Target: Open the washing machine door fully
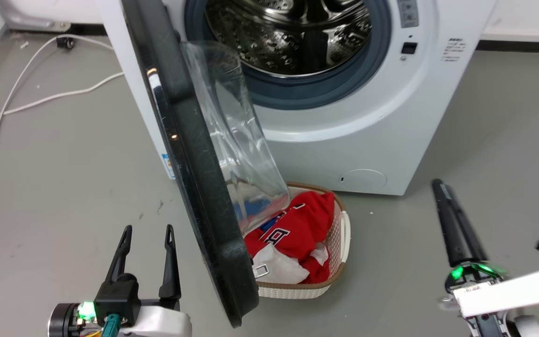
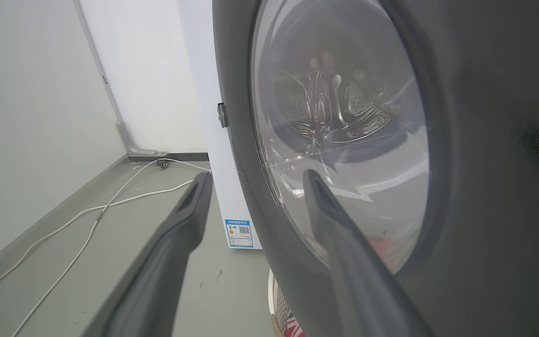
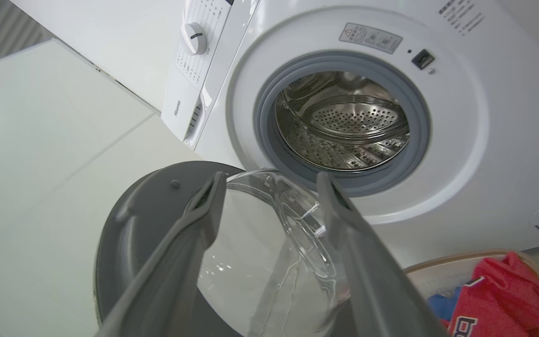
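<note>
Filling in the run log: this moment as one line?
washing machine door: swung out, drum exposed | left gripper: open, beside door's outer face | right gripper: open, empty | laundry basket: below door

Washing machine door [image 1: 190, 164] swung out edge-on, main obstacle; laundry basket [image 1: 297, 290] just behind it. Passable: floor [image 1: 63, 178] L of door, R of basket.

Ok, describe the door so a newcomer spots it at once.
Find the white washing machine on the grey floor. On its left side the door stands swung out over a basket of red laundry. Unlike the steel drum mouth behind it, it has a wide black rim around a bulging clear glass bowl.
</note>
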